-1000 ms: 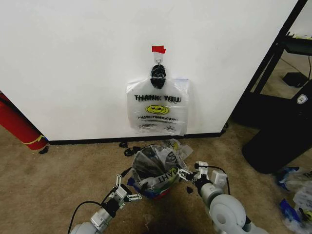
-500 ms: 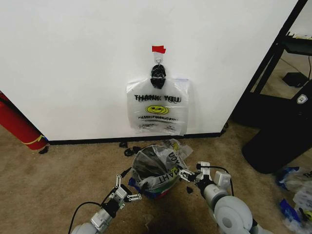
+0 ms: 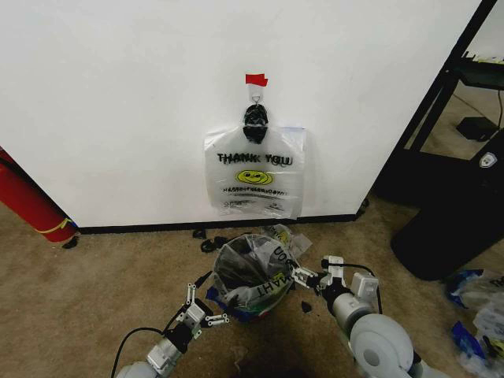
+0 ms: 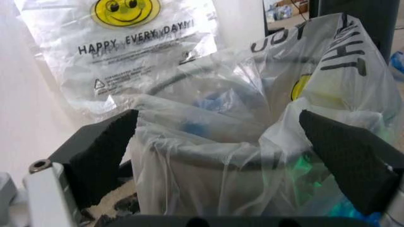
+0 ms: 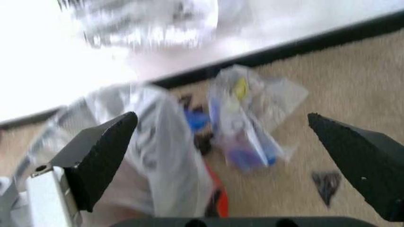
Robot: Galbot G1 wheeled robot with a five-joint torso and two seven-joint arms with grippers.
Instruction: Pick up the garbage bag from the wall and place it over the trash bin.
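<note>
Garbage bag (image 3: 253, 272) draped over trash bin (image 3: 250, 309), flanked by spread fingers of left gripper (image 3: 206, 309) and right gripper (image 3: 309, 279), neither touching.

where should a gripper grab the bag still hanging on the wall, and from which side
Grip the hanging bag at its clear top edge, beside the black piece just under the hook. Come straight in from the front, fingers either side, since the thin body lies flat against the wall.

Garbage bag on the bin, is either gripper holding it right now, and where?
Neither: left gripper and right gripper are open beside the garbage bag draped over the trash bin.
</note>
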